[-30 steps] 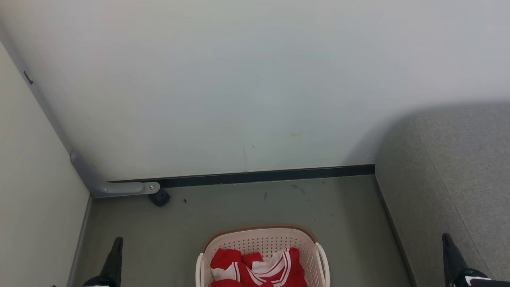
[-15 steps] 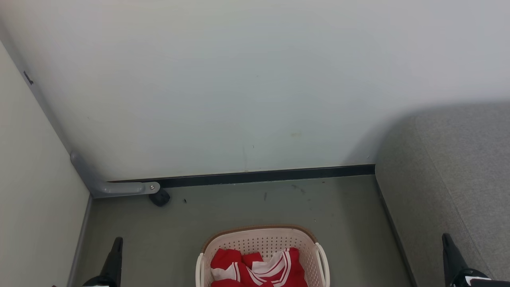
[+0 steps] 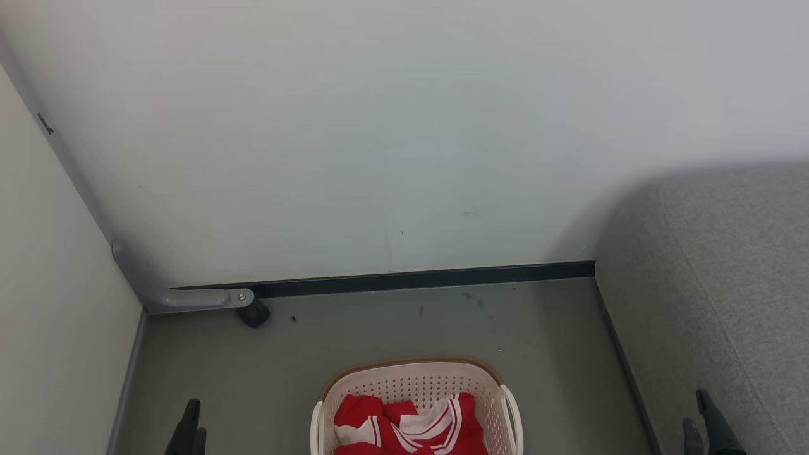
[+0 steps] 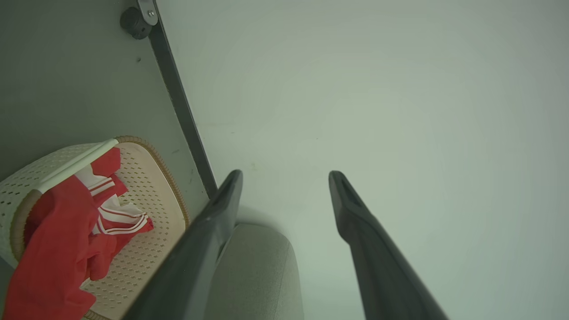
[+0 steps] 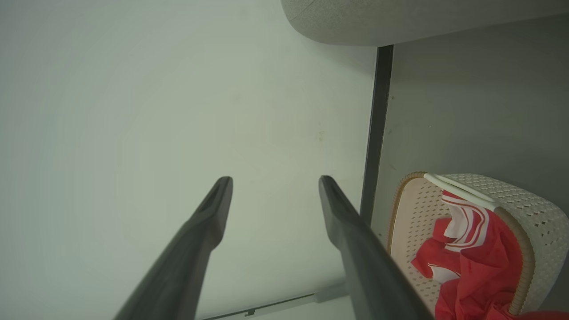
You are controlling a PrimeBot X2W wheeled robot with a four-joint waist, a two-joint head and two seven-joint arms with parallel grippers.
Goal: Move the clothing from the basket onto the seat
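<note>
The cream perforated basket (image 3: pixel 411 374) stands on the floor at the bottom centre of the head view, with the red clothing (image 3: pixel 404 430) with white striped trim crumpled inside. The grey woven seat (image 3: pixel 727 284) rises to its right. My left gripper (image 3: pixel 196 418) is open and empty, left of the basket. My right gripper (image 3: pixel 695 409) is open and empty too, against the seat's side. In the left wrist view the left gripper (image 4: pixel 285 174) points at the wall, basket (image 4: pixel 155 178) and clothing (image 4: pixel 53 231) beside it. The right gripper (image 5: pixel 274 179) also faces the wall, near the basket (image 5: pixel 533 209) and clothing (image 5: pixel 480 253).
A pale wall (image 3: pixel 379 126) with a black baseboard (image 3: pixel 411 278) closes the far side. A cream panel (image 3: pixel 50 316) bounds the left, where a grey bracket (image 3: pixel 189 297) and a small black stopper (image 3: pixel 254 313) sit in the corner. Grey-green floor (image 3: pixel 392 322) lies between basket and wall.
Both grippers have opened from shut. In the head view each single dark finger tip has become two tips and sits lower. Basket and clothing have not moved.
</note>
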